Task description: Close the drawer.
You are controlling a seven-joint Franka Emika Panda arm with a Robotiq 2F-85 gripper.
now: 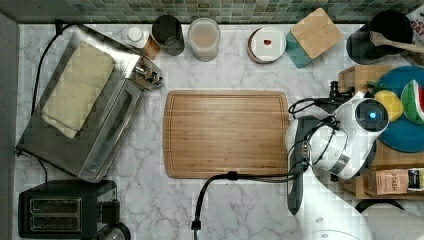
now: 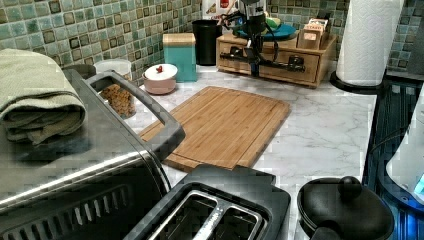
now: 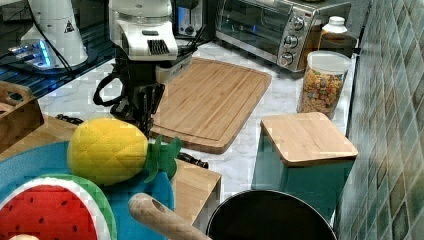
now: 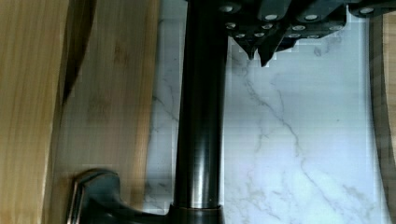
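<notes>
Gripper (image 4: 259,49): fingertips pinched together with nothing between them, hanging on the countertop side of the handle, just beside the bar and apparently not yet pressing on it
Drawer (image 4: 107,93): in the wooden stand at 3 o'clock from the cutting board in the top view; a dark gap behind its front suggests it is a little open
Handle (image 4: 201,116): round black bar, stood off the drawer front on posts
Slip risk: narrow closed tips on a round, glossy bar could ride over or under it during the push
Jam risk: a push away from the bar's middle could skew the drawer in its slot
Wooden stand (image 2: 327,60): looks light; a hard shove may slide it and shake the toy pineapple (image 3: 107,150)
Cutting board (image 1: 226,132): near the gripper at 9 o'clock in the top view; a wide retreat could knock it
</notes>
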